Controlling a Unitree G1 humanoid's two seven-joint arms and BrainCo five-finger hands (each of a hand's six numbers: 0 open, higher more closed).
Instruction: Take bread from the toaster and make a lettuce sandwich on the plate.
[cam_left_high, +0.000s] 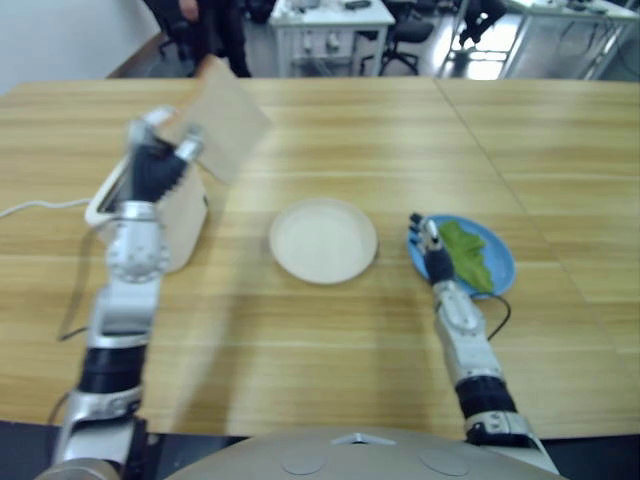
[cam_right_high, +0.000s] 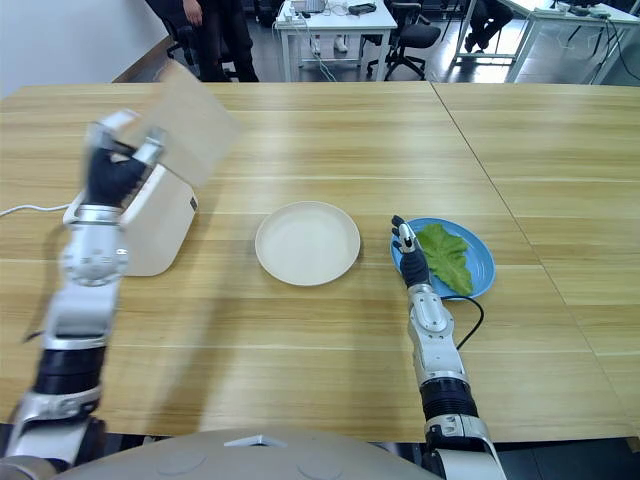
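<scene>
**Bread slice (cam_left_high: 228, 118) in the left hand (cam_left_high: 155, 165), above the toaster (cam_left_high: 182, 218).** You find the slice lifted clear of the toaster slot, pinched at its lower edge by the fingers (cam_left_high: 188, 148) of the left hand, which curl around it. Its broad tan face is turned toward you. It rises from the fingers up and toward the robot's right, with its top corner pointing at the far edge of the counter (cam_left_high: 350, 130). The outline is blurred, so you cannot tell its long axis exactly.

The white toaster stands just below the hand, on the left of the counter. A white cord (cam_left_high: 30, 208) trails from it to the left edge.

To the right of the toaster, near the middle, lies the cream plate (cam_left_high: 323, 240), bare.

Further right sits a blue plate (cam_right_high: 485, 268) carrying the lettuce (cam_right_high: 443, 257), a flat green leaf. The right hand (cam_right_high: 411, 252) hovers over this plate's left rim, beside the leaf. Its fingers are stretched forward, close together and holding nothing.
</scene>
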